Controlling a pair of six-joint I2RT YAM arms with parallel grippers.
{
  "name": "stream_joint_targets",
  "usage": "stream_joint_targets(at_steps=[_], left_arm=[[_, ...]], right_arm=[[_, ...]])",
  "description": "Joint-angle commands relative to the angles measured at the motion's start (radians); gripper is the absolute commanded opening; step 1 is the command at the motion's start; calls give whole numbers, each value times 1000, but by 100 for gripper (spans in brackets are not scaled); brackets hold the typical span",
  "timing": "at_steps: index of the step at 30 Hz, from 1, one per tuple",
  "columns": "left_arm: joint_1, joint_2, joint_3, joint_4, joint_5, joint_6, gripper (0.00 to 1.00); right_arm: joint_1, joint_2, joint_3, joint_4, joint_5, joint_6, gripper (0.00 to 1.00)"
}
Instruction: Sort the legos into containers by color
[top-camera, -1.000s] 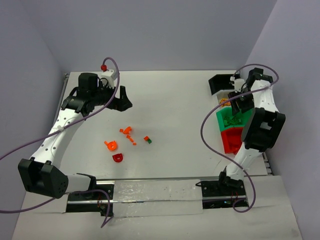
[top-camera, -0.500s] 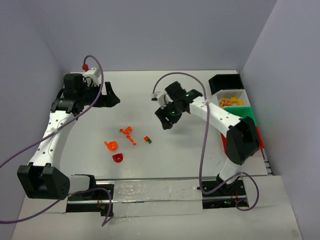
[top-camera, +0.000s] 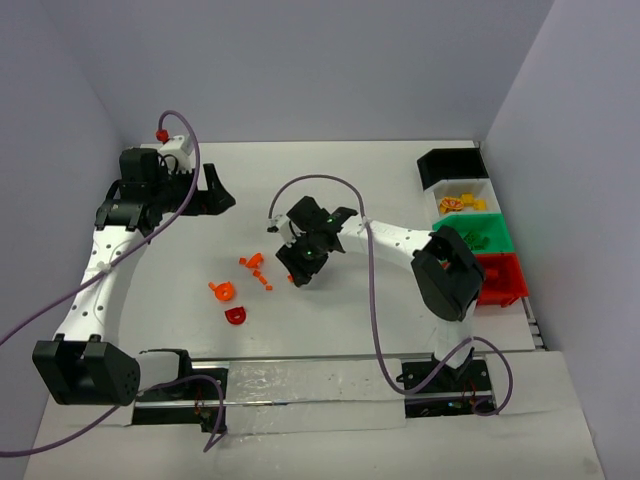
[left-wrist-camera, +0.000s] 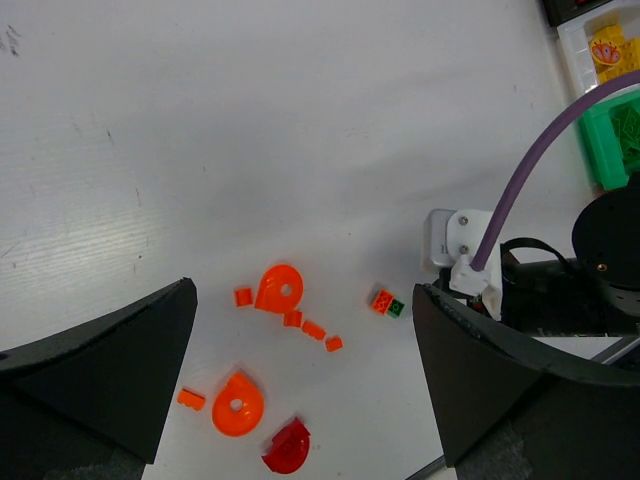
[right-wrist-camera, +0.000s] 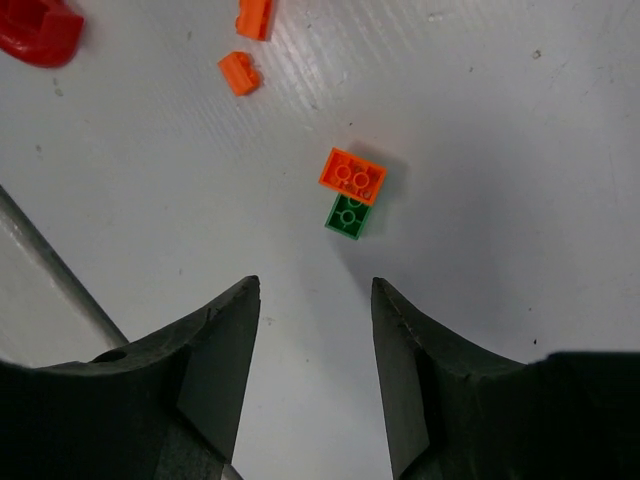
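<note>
Legos (top-camera: 221, 291), tiny red, orange and green plastic pieces, lie scattered left of centre on the white table (top-camera: 320, 320). Beyond, the black 2-finger right gripper (right-wrist-camera: 315, 290) hangs over 1 orange brick (right-wrist-camera: 352, 175) touching 1 green brick (right-wrist-camera: 347, 214), jaws parted and empty. Rightward stand 4 joined plastic bins (top-camera: 503, 294) (black, white, green, red). Farthest, the left gripper (top-camera: 218, 192) gapes wide, holding nothing.

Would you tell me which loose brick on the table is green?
The small green brick, touching the orange brick beside it; all other loose pieces are orange or red.
</note>
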Motion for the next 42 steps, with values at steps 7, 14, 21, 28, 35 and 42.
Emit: stream_joint_targets(at_steps=[7, 14, 21, 28, 35, 42], left_arm=[[6, -14, 5, 4, 16, -3, 99], [6, -19, -9, 13, 15, -3, 99], [6, -25, -33, 26, 20, -11, 99], [6, -30, -52, 25, 30, -12, 95], [4, -40, -126, 20, 127, -4, 77], [-61, -81, -217, 79, 313, 12, 58]], right_arm=[[29, 71, -42, 140, 99, 87, 53], [29, 117, -34, 151, 98, 92, 53], [29, 113, -53, 186, 116, 92, 38], [29, 21, -128, 224, 87, 43, 11], [4, -197, -200, 253, 4, 1, 0], [-2, -234, -82, 196, -113, 104, 0]])
